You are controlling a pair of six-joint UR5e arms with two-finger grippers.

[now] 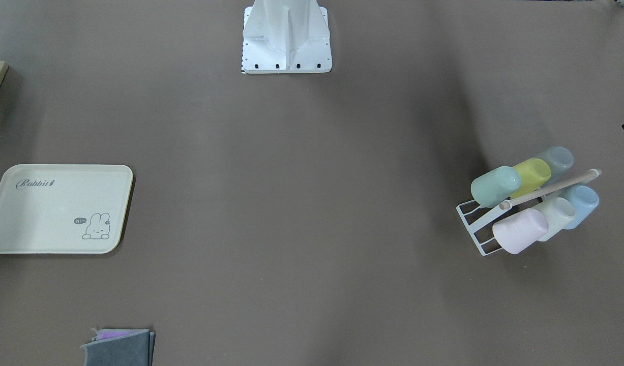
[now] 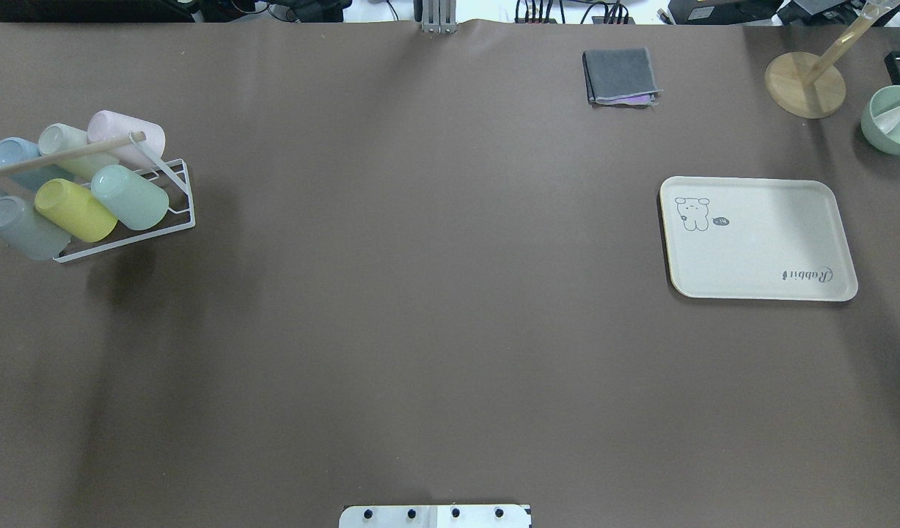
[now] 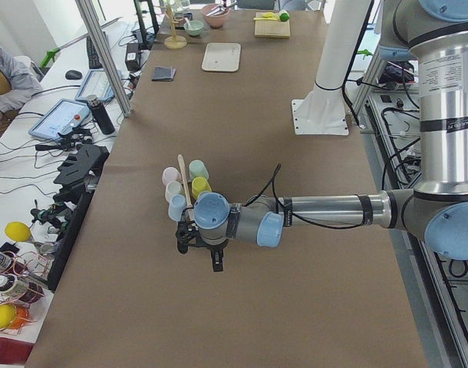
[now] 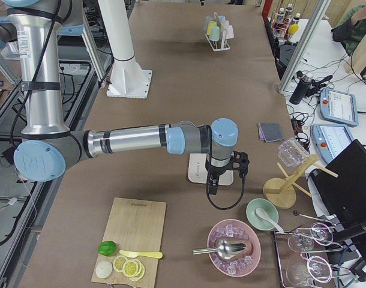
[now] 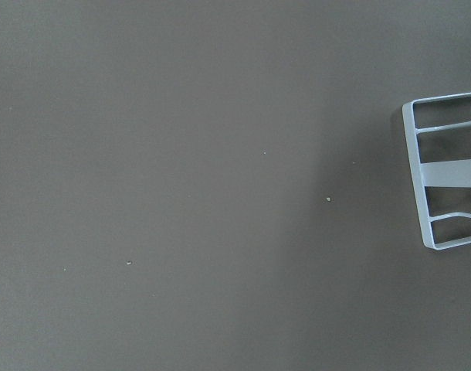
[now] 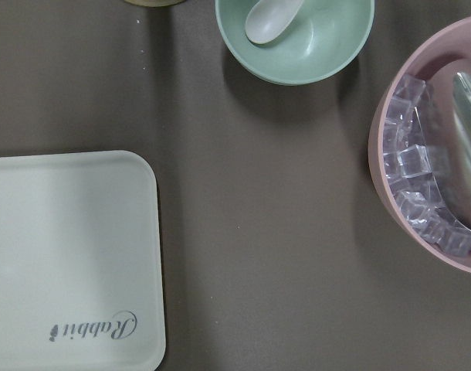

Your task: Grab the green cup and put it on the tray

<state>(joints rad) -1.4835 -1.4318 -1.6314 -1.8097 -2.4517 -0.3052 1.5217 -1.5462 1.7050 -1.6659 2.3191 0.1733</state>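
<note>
We find our left gripper [image 3: 197,244] hanging above the table near the white wire rack [image 1: 474,219]. The green cup [image 1: 495,186] lies tilted on that rack, touching a yellow cup [image 1: 532,176], and only the rack's end and a sliver of a cup reach the edge of the left wrist view. This gripper is wide open and holds nothing. Our right gripper [image 4: 224,175], likewise wide open, hangs well apart from the cup, over an edge of the tray [image 1: 47,213] lying flat beneath it.
</note>
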